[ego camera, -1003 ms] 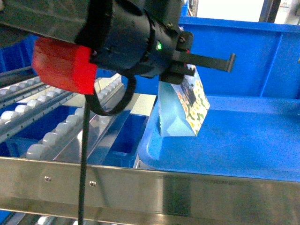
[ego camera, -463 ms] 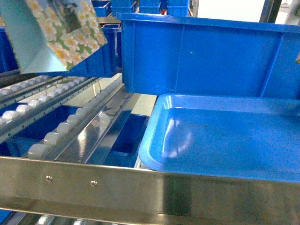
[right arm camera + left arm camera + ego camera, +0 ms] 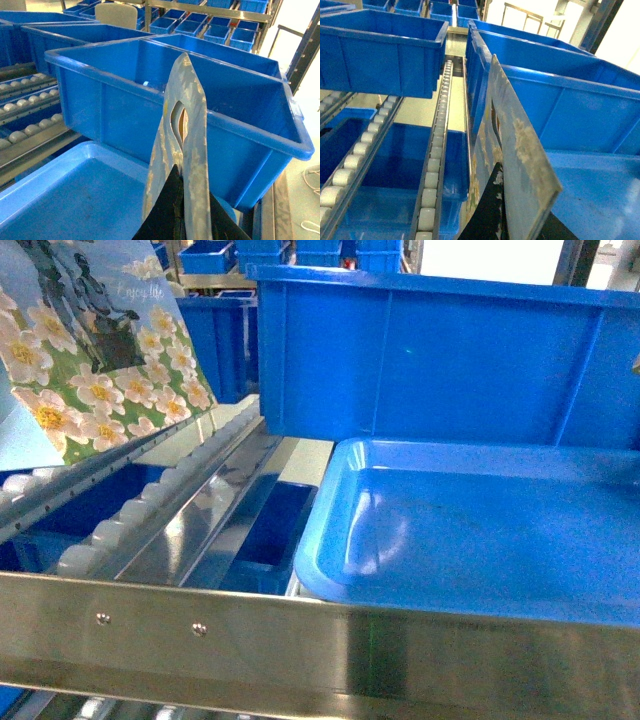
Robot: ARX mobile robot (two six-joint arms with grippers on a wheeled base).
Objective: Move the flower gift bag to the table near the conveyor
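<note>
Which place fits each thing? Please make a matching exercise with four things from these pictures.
Things:
1 flower gift bag
2 blue tray
3 blue bin
4 pale gripper finger

Places:
A behind the tray
B in the middle, right wrist view
C top left of head view, by the conveyor rollers
D lower right of head view

Pairs: 1-C, 2-D, 3-A, 4-B

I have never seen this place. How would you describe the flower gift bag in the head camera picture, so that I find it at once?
Start at the conveyor, the steel rails with white roller wheels on the left of the head view. Above it, in the upper left corner, is the flower gift bag, partly cut off by the picture edge. Among plain blue bins, only it carries a print: white-yellow daisies on green under blue sky, with dark figures.
</note>
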